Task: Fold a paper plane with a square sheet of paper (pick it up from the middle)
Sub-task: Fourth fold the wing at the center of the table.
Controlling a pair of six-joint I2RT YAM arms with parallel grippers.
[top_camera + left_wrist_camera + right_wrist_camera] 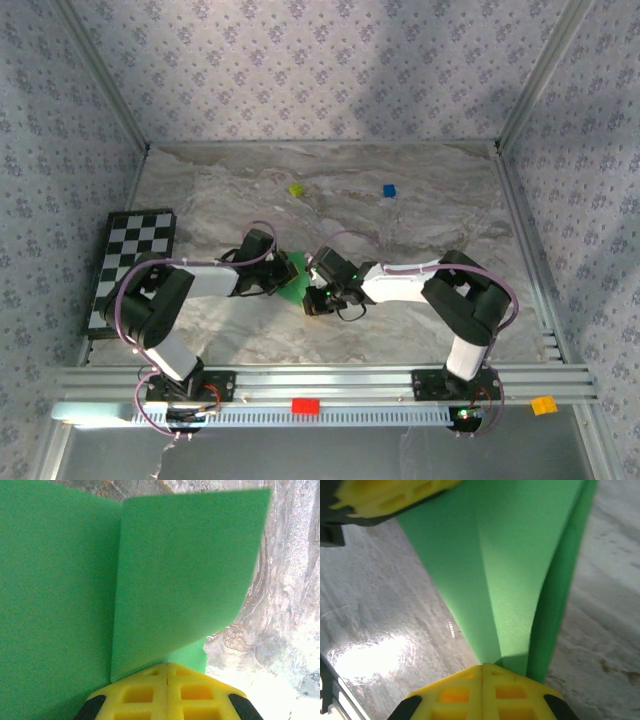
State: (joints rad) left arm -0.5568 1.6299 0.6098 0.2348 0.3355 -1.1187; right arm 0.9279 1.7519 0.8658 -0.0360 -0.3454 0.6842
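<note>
Green paper first: the thin bright green square sheet of paper (293, 277), partly folded, is held over the middle of the grey marbled desk (420, 200) between the two wrists. The left fingers (142, 680) and the right fingers (465, 680) are each clamped tight on it. For a clean crease, I'd move both pinches together, so the sheet neither tears nor skews. The wrists crowd each other; the tiny yellow-green block (296, 189), small blue block (389, 190) and black-and-white checkerboard (137, 265) lie well apart
</note>
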